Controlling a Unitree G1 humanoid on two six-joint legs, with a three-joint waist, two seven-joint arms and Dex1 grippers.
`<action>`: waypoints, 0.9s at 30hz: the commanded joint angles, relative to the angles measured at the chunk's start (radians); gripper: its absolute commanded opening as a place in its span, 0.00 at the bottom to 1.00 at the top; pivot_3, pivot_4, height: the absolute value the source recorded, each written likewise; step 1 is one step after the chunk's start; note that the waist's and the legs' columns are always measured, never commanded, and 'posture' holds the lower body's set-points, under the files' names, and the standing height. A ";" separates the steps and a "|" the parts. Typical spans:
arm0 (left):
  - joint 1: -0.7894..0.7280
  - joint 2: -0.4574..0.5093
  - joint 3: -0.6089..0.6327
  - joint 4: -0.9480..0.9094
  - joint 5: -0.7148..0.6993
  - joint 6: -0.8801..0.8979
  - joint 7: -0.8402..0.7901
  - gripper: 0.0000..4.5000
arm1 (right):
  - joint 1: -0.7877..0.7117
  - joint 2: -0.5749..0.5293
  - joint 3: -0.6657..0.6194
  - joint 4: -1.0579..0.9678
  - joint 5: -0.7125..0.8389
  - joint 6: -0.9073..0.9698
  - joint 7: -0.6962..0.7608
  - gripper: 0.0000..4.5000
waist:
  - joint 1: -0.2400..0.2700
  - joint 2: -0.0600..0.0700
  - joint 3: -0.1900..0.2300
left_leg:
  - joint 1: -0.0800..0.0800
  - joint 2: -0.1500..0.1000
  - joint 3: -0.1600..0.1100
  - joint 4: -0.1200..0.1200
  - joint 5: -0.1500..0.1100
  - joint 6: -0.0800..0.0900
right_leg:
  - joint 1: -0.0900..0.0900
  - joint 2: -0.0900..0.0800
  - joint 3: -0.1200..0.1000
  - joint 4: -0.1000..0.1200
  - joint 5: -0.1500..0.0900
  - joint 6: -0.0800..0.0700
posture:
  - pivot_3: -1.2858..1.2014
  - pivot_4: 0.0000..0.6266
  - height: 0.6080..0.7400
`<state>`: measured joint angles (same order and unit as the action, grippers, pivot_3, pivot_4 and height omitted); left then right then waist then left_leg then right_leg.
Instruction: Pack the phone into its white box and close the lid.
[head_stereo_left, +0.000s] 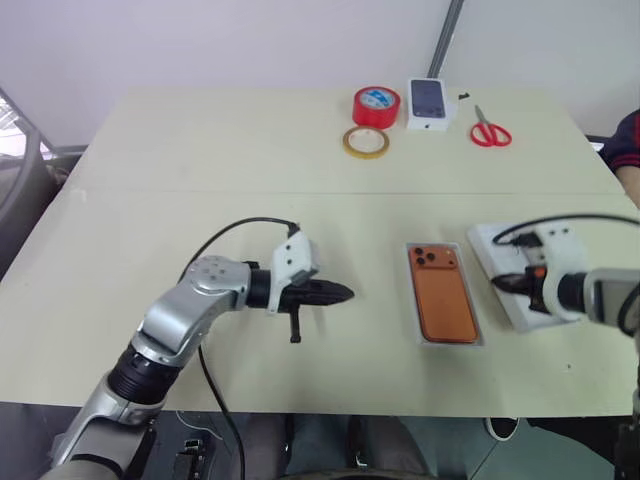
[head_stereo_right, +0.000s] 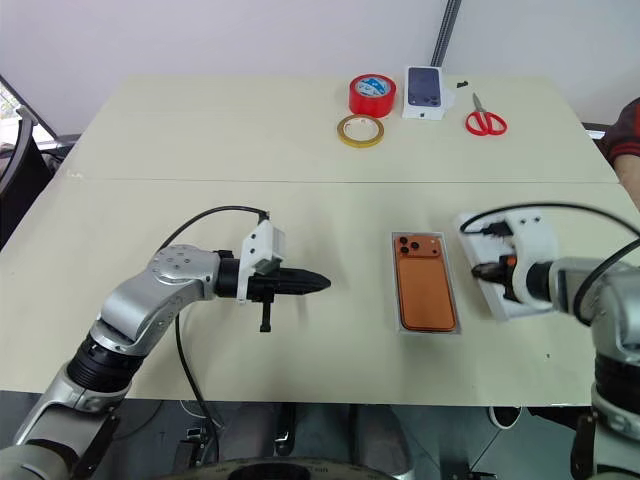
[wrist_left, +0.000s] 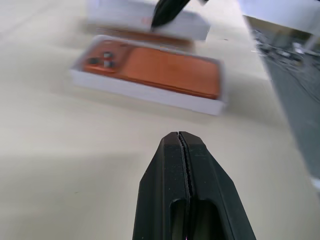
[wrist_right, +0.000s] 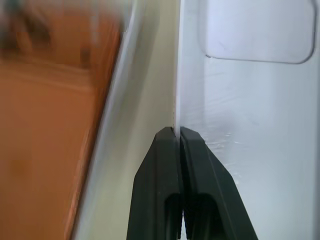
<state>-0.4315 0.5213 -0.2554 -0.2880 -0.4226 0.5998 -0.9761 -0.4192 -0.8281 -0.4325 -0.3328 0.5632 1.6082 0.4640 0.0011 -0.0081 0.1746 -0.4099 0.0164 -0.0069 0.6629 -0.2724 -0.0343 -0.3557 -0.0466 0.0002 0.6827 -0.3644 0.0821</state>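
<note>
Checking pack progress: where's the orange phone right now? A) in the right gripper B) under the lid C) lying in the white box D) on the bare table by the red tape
C: the orange phone lies camera side up inside the white box, whose rim shows around it.

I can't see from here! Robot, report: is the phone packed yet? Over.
Phone in the box, lid not on. Right end effector shut on the lid's edge. Left end effector shut, holding nothing. Nothing in the way.

Red tape roll (head_stereo_left: 376, 105), scissors (head_stereo_left: 490, 130), perhaps masking tape (head_stereo_left: 366, 142)
</note>
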 joint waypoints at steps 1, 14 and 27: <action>-0.007 0.007 0.071 0.046 0.003 -0.028 0.029 0.00 | -0.168 0.063 -0.134 0.060 0.351 0.006 -0.093 0.01 | -0.010 0.000 0.000 | 0.000 0.000 0.000 0.000 0.000 0.000 | 0.000 0.000 0.000 0.000 0.000 0.000 | 0.52 0.24 1.00; -0.102 -0.048 0.083 0.175 0.047 -0.096 0.067 0.00 | -0.009 0.328 0.253 -0.050 1.409 -0.554 -0.983 0.01 | -0.015 -0.002 0.001 | -0.005 0.000 0.001 0.004 -0.001 0.003 | -0.003 -0.002 -0.001 0.000 0.001 0.002 | 0.52 0.24 1.00; -0.152 -0.195 -0.088 0.192 0.148 -0.096 0.096 0.00 | 0.037 -0.010 0.302 -0.101 1.409 -0.553 -0.886 0.74 | -0.012 0.000 0.002 | -0.005 0.000 0.002 0.003 -0.001 0.003 | -0.003 -0.001 0.000 -0.001 0.001 0.001 | 0.52 0.24 1.00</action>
<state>-0.5573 0.3445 -0.3311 -0.0898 -0.2899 0.5154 -0.8912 -0.3511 -0.7970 -0.1093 -0.4059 1.9488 1.0381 -0.4780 -0.0112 -0.0078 0.1763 -0.4147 0.0166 -0.0057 0.6656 -0.2738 -0.0315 -0.3585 -0.0467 0.0005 0.6819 -0.3636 0.0835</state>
